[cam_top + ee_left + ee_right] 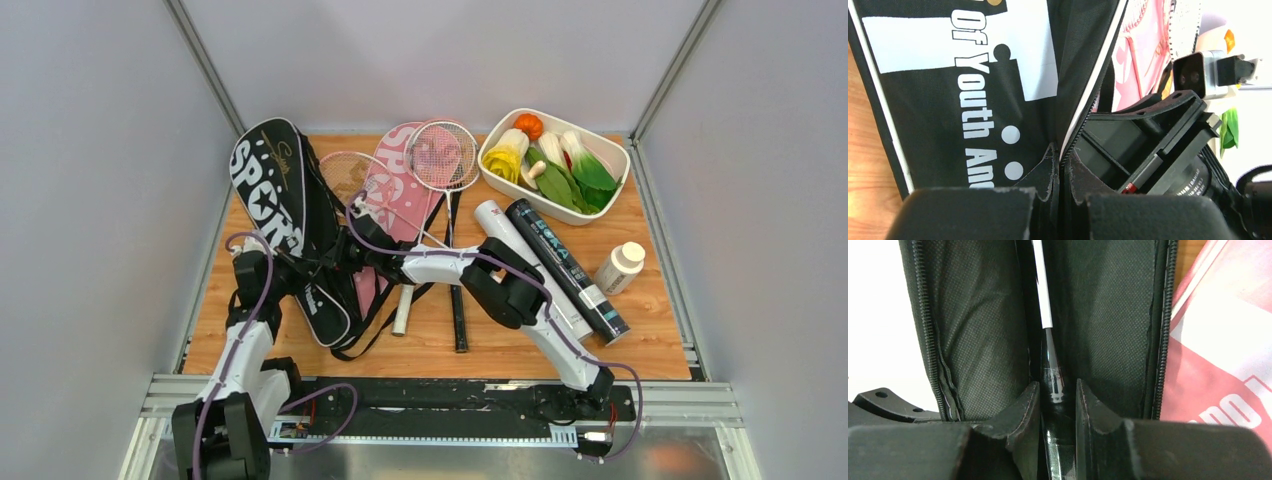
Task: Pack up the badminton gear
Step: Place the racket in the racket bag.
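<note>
Two arms are seen from above meeting at the black cover [285,215], which lies at the table's [640,335] left with the pink cover [395,190] just beside it. One racket [443,160] rests across the pink cover; a second head [345,172] shows between the covers. White tube [525,265] and black tube [565,270] lie to the right, untouched. The step in hand is judged to be sliding a racket into the black cover. Both claws are masked here by arms and fabric.

From the left wrist, the left gripper [1060,170] is seen nearly closed on the cover's zipped edge [1088,112] — a pinch holding the mouth open, it seems. The right arm's black casing [1158,145] fills the opening, so the inside is hidden.

From the right wrist, the right gripper [1058,405] is clamped around a thin dark shaft [1052,375], white higher up, running between the cover's two black walls. The racket's head is cut off, so how deep it sits cannot be told. Next, a straight push inward is called for, with the mouth kept spread — strings may snag on the zip.
</note>
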Controlling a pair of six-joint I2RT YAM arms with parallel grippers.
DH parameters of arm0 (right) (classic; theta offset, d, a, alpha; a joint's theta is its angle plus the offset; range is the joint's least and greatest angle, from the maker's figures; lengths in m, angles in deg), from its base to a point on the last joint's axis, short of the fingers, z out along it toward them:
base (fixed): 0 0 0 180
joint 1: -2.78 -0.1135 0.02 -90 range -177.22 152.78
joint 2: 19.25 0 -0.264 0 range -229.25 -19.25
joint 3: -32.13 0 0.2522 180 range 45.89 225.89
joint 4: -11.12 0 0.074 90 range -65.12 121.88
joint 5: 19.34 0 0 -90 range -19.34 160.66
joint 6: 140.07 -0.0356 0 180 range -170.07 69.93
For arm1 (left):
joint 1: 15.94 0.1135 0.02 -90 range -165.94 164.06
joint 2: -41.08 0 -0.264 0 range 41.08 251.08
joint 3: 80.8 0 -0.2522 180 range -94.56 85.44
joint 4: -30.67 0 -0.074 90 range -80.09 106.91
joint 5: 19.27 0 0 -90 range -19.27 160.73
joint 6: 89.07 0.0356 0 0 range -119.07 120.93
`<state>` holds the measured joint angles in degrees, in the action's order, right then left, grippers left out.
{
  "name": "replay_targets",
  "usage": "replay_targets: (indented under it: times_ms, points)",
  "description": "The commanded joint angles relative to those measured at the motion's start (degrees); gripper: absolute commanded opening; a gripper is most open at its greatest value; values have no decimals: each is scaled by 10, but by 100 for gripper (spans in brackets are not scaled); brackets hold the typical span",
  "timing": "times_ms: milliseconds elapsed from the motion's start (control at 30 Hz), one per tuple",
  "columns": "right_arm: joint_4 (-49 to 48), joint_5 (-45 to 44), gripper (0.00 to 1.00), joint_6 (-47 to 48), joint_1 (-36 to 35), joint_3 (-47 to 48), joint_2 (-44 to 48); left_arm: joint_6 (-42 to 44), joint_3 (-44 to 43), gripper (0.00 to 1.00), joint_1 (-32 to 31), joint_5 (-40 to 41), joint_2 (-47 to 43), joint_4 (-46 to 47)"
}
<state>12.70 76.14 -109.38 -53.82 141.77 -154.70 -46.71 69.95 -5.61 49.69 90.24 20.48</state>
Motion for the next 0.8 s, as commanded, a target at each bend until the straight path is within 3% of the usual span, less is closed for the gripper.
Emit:
replay_targets:
  times_ms: [0, 200, 267, 467, 600, 700, 767]
  points:
    - [40, -146, 24, -10, -8, 47, -13, 1, -12, 0, -9, -89, 38, 3]
    - [43, -147, 41, 62, -18, 35, 21, -3, -4, 0, -9, -118, 87, 30]
    - [37, -105, 46, 86, -13, 25, 32, -3, -2, 0, -9, -117, 90, 39]
    - [18, 62, 47, 96, 6, 2, 45, 20, -12, 0, -9, -85, 77, 18]
    - [18, 107, 55, 110, 12, -47, 74, 32, -25, 0, -9, -80, 78, 1]
    - [16, 129, 51, 127, 12, -80, 97, 45, -36, 0, -9, -75, 76, -20]
    - [11, 144, 39, 128, 12, -92, 101, 49, -39, 0, -10, -68, 71, -29]
